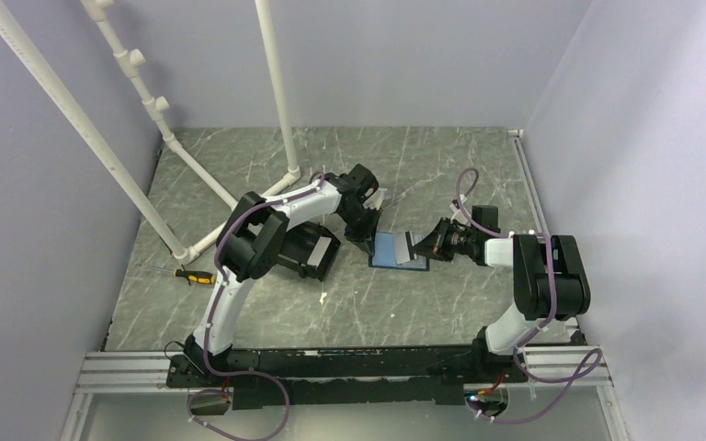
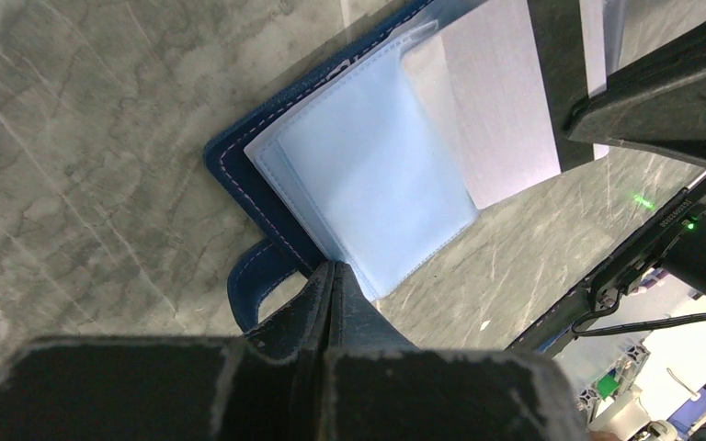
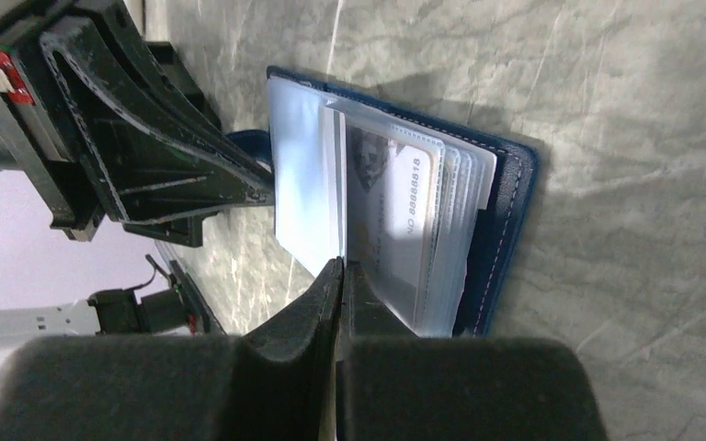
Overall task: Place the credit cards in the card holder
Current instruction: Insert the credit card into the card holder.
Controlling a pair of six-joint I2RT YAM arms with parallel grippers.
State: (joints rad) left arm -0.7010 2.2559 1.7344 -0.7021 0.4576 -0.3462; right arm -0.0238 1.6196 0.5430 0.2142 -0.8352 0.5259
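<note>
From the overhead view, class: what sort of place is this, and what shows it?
Probably a robot test cell in a lab: two robot arms bolted to a metal rail at a table edge, plain walls closing it in, and white pipes.

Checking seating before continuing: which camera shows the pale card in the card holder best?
Right wrist: the pale card sits inside a clear sleeve, print readable. Left wrist shows a white card with a black stripe; top external, the blue card holder and a striped card on it.

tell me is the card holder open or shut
Open: the card holder lies spread out, its clear sleeves fanned and exposed.
</note>
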